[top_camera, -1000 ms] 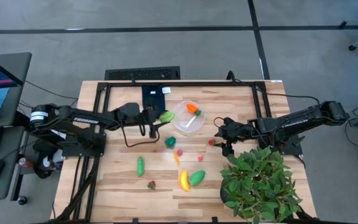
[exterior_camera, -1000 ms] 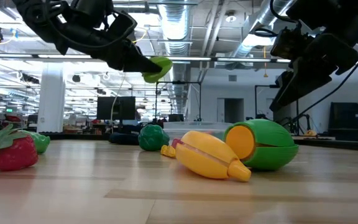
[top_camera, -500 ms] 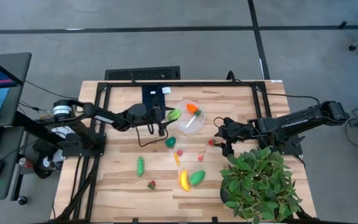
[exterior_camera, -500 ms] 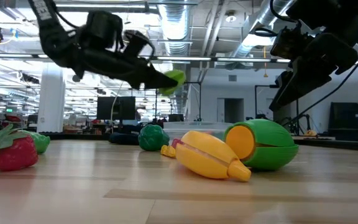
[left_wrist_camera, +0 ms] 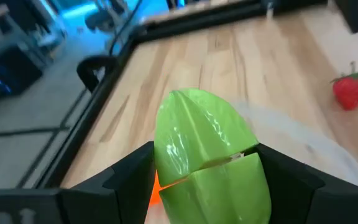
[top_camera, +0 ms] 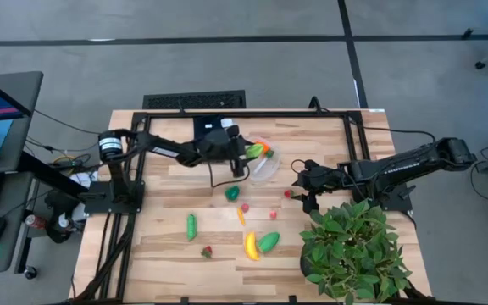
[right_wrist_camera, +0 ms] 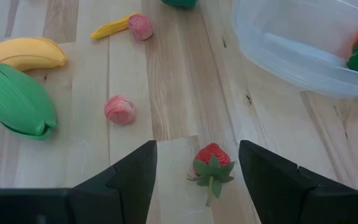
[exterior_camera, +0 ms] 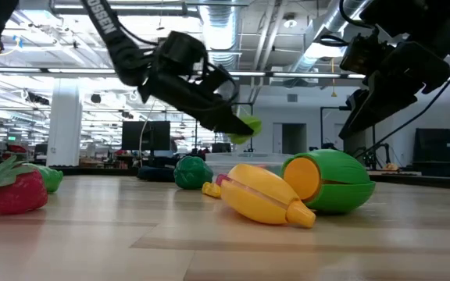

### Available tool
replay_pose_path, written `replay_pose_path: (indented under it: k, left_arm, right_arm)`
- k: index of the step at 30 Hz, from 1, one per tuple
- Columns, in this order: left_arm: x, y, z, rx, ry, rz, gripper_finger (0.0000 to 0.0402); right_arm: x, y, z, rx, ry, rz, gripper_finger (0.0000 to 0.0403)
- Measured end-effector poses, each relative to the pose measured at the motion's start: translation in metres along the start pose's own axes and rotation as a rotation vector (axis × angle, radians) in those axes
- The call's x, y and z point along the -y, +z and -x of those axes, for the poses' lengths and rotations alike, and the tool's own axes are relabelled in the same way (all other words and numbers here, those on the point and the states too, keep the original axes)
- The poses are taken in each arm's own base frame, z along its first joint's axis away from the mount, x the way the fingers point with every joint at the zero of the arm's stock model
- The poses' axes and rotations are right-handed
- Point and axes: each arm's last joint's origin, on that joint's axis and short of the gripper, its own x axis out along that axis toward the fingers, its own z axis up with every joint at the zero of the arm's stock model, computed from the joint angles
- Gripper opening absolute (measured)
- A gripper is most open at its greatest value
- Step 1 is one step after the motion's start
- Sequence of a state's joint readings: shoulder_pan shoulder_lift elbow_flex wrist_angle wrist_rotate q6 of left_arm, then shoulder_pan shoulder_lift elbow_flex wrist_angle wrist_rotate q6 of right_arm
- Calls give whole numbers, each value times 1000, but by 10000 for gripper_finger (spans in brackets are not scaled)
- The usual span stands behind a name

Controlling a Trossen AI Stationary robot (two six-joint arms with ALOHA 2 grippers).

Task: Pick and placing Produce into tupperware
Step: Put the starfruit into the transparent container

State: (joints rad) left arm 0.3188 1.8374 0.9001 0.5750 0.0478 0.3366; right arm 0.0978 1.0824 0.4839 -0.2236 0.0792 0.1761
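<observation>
Carrying a light green piece (top_camera: 252,151), the left gripper (top_camera: 246,152) has swung from beside the blue cloth (top_camera: 211,129) to over the tupperware (top_camera: 263,169), near the table's (top_camera: 329,246) far edge; its fingers pinch the piece. An orange carrot (top_camera: 262,146) seems to lie inside. The right gripper (right_wrist_camera: 197,163) hovers spread over a strawberry (right_wrist_camera: 212,160), beside the plant (top_camera: 352,250).
</observation>
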Motion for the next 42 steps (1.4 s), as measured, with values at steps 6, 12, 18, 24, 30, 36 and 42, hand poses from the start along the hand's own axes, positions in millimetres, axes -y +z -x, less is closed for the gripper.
replay_pose_path:
  k: [6,12,18,24,30,36,42]
  left_arm:
    - [-19,11,-6,-118,-4,47,231]
    - [-33,15,-7,-178,0,66,231]
    - [-41,12,-6,-205,-33,129,231]
    - [-42,7,-4,-245,-36,159,231]
    - [-41,7,-4,-228,-93,166,231]
    - [-40,6,-4,-243,-98,168,231]
    - [-40,6,-4,-246,-100,163,231]
  right_arm:
    - [0,0,0,0,0,0,221]
    - [0,0,0,1,0,0,221]
    - [0,1,0,13,2,-1,221]
    - [0,3,0,29,5,-2,221]
    - [-1,3,0,29,5,-2,221]
    - [-1,3,0,29,5,-2,221]
    - [-1,3,0,29,5,-2,221]
